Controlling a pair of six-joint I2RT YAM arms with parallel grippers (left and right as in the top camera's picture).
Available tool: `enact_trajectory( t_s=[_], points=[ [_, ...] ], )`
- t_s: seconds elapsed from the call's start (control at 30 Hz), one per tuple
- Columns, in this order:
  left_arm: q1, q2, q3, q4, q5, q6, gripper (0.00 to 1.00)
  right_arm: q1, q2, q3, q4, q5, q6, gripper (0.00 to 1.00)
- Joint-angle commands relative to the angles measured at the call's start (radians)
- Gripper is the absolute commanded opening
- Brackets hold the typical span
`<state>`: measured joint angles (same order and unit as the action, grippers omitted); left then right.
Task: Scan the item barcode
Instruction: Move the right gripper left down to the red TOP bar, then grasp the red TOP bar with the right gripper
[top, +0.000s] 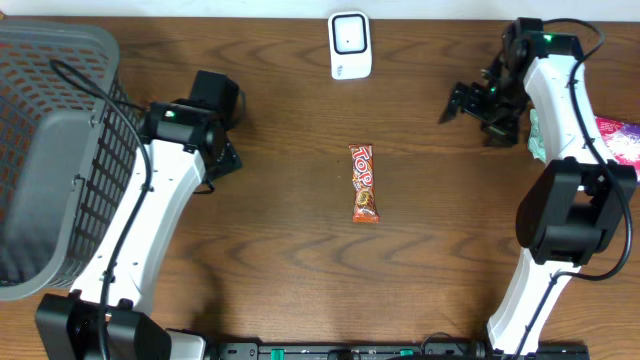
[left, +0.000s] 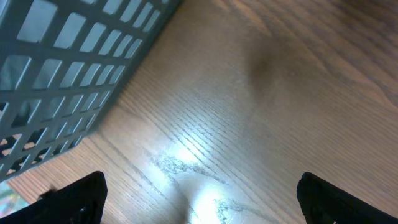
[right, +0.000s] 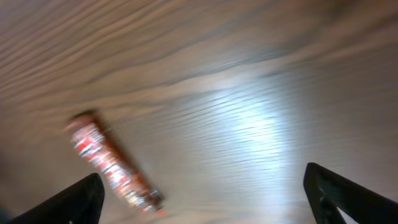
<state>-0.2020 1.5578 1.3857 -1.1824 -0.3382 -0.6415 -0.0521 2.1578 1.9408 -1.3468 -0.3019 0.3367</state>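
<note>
Lying untouched in the middle of the bench (top: 280, 250), well apart from the scanner (top: 350, 45), the snack bar (top: 364, 183) is waiting while the left tool (left: 202, 202) and right tool (right: 205, 196) are gaping wide, holding nothing, so seemingly the whole task is lying ahead.

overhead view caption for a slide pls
Orange candy bar lies centre frame, white barcode scanner beyond it at the far edge, grey mesh basket at the left.

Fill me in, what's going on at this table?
Nothing is held yet. The orange-wrapped candy bar lies alone mid-table, with the white barcode scanner at the far edge. Both grippers are open and empty: the left gripper is by the grey basket, and the right gripper is off to the bar's right, with the bar in its wrist view.
</note>
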Motion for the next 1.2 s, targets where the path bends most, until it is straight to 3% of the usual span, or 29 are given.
enact_trajectory(
  t_s=[0.0,0.07,0.13,0.37,0.43,0.53,0.83,0.87,1.07,1.17],
  points=[
    [0.011,-0.002,-0.008,-0.007,0.015,-0.029,0.98,0.084,-0.02,0.0,-0.004,-0.129,-0.005,0.91],
    [0.011,-0.002,-0.008,-0.029,0.015,-0.029,0.98,0.151,-0.02,-0.005,0.004,-0.067,0.007,0.79],
    [0.011,-0.002,-0.008,-0.044,0.016,-0.029,0.98,0.203,-0.02,-0.006,0.007,-0.004,0.043,0.73],
    [0.011,-0.002,-0.008,-0.043,0.015,-0.029,0.98,0.399,-0.019,-0.048,0.023,0.239,0.23,0.67],
    [0.011,-0.002,-0.008,-0.043,0.015,-0.029,0.98,0.436,-0.019,-0.072,0.05,0.24,0.235,0.67],
    [0.011,-0.002,-0.008,-0.043,0.015,-0.029,0.98,0.488,-0.019,-0.137,0.129,0.252,0.234,0.76],
    [0.011,-0.002,-0.008,-0.043,0.015,-0.029,0.98,0.552,-0.019,-0.307,0.293,0.24,0.241,0.78],
    [0.011,-0.002,-0.008,-0.043,0.015,-0.029,0.98,0.555,-0.019,-0.317,0.3,0.24,0.244,0.76],
    [0.011,-0.002,-0.008,-0.043,0.015,-0.029,0.98,0.566,-0.019,-0.376,0.364,0.245,0.254,0.43],
    [0.011,-0.002,-0.008,-0.043,0.015,-0.029,0.98,0.568,-0.019,-0.423,0.431,0.245,0.254,0.41]
  ],
)
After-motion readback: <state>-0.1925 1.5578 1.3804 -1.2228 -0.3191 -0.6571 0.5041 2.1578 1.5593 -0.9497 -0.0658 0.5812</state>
